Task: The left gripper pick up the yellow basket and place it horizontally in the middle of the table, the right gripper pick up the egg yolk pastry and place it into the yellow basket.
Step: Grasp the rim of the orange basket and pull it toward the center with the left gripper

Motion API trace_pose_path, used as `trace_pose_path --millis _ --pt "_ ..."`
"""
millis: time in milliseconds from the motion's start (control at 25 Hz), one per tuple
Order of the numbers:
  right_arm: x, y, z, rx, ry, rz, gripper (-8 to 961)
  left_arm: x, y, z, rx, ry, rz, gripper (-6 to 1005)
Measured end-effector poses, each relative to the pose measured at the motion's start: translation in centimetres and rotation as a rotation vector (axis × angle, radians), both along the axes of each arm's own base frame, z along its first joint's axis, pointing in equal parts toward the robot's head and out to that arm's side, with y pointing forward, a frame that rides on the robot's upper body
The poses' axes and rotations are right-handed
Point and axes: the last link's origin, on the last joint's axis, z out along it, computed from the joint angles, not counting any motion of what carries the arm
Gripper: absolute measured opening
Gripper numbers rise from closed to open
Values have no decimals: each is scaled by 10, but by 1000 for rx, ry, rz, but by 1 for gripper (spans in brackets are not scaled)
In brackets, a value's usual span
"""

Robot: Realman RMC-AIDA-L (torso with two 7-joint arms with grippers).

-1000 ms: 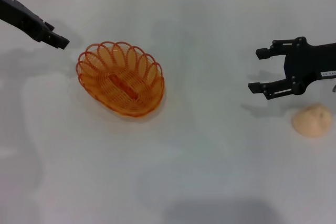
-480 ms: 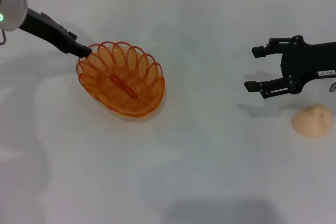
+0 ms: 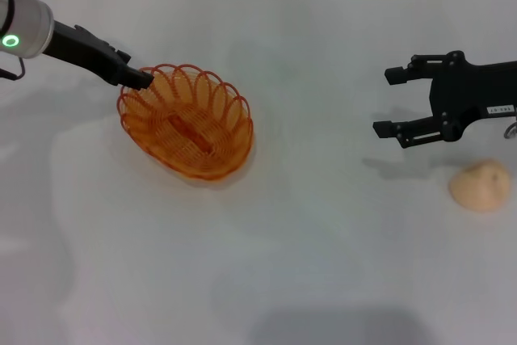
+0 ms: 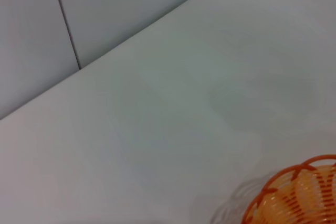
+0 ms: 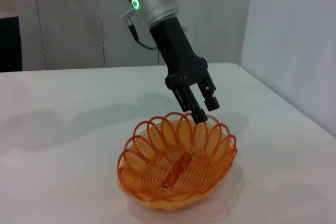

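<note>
Since a second ago your left gripper (image 3: 144, 81) has reached the yellow basket's (image 3: 187, 121) far-left rim, fingers partly open, so clamp and lift next, while the right gripper (image 3: 389, 103) hovers, fingers apart, near the egg yolk pastry (image 3: 480, 186) on the counter (image 3: 323, 240).

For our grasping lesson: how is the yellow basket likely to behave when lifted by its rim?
The yellow basket is woven, so probably light. The left gripper is at one edge, so it may tilt. Its thin scalloped loops might flex slightly.
</note>
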Motion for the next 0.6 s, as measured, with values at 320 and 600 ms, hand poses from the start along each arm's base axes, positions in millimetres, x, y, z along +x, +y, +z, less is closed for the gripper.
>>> trace_pose_path --millis 320,600 --pt "0 -1 1 5 15 -1 835 -5 -1 -6 14 -3 8 466" --pt "-1 -1 1 7 24 1 835 -9 -2 -9 22 -4 18 459"
